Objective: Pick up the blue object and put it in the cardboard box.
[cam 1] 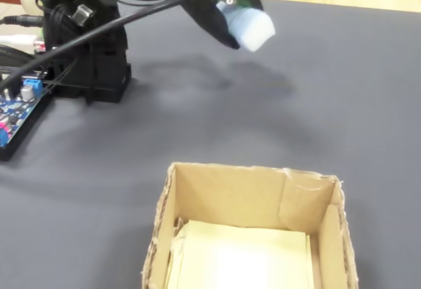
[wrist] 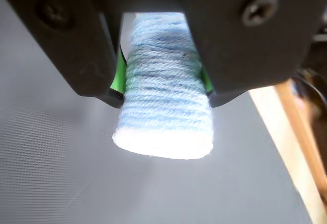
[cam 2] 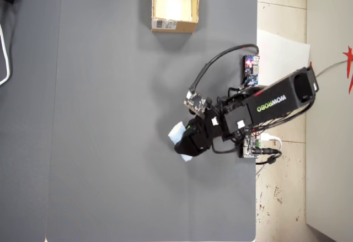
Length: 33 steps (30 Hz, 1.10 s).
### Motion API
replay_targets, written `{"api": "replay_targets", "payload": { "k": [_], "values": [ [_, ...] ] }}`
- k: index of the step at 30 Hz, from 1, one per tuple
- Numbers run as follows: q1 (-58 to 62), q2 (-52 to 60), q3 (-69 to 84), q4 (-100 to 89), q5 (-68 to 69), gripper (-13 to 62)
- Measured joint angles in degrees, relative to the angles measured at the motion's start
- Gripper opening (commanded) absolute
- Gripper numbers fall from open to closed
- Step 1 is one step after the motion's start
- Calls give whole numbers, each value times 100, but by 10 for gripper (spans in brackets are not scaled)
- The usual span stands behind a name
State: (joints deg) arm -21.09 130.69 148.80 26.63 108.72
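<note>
We have the pale blue yarn roll [wrist: 164, 94] clenched between our fingers [wrist: 202, 40], lifted clear of the grey counter [cam 2: 110, 143]. The cardboard box [cam 2: 174, 26] sits well apart and looks empty, so carrying over and releasing remain.

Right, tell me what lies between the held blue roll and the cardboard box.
Nothing: in the overhead view only bare grey mat separates the blue roll, clamped in the hand, from the cardboard box. The fixed view agrees.

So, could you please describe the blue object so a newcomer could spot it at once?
Find the black arm over the grey mat. At its tip, the tool clamps a stubby roll of pale blue yarn, lifted off the mat. It is the only soft, wound thing, far from the cardboard box.
</note>
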Motion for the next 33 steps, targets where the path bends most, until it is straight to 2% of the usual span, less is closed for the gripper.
{"api": "replay_targets", "payload": {
  "k": [9,33],
  "values": [
    [457,0,0,-1169,-809,110],
    [4351,0,79,-2821,-2153,109]
  ]
}}
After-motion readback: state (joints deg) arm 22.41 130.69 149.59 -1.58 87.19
